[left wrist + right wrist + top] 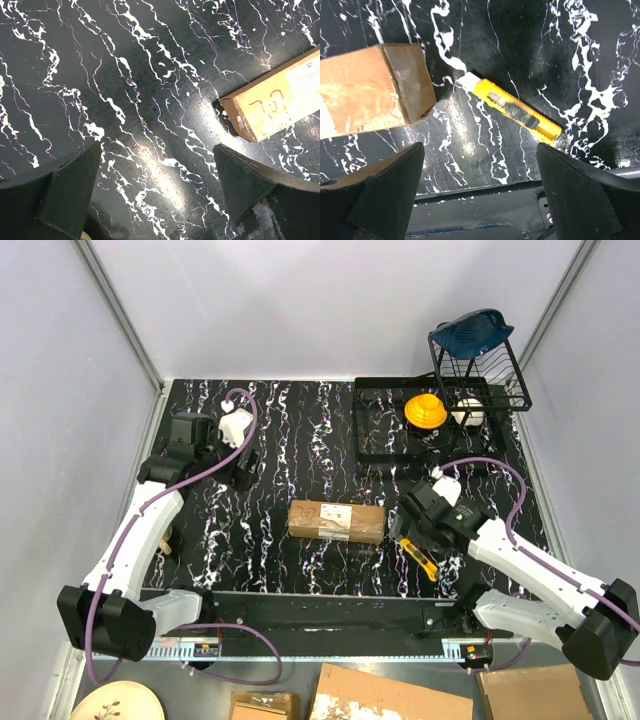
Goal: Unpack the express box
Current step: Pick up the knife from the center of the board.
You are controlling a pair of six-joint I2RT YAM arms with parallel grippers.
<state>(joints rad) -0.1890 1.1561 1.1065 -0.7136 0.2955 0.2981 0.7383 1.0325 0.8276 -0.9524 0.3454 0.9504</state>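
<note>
Your left gripper (157,146) and right gripper (480,145) end in black wedges. Purple cables (487,460) trail over your white arm shells (135,540).

The black, white-veined table (250,540) carries a cardboard box (337,521) lying flat between the left gripper (242,468) and right gripper (410,525), a yellow knife (420,560) just beside the right one, and a wire rack (380,455) beyond it.

You're working on a table (300,430) with a glossy black marble look and white veins, and it mirrors the lamps. The box (337,521) is matt brown cardboard, scuffed, with shiny clear tape (355,105) and a white paper label (307,80). The knife (515,112) is smooth yellow plastic with a bare metal blade. The rack (357,425) is black wire.
</note>
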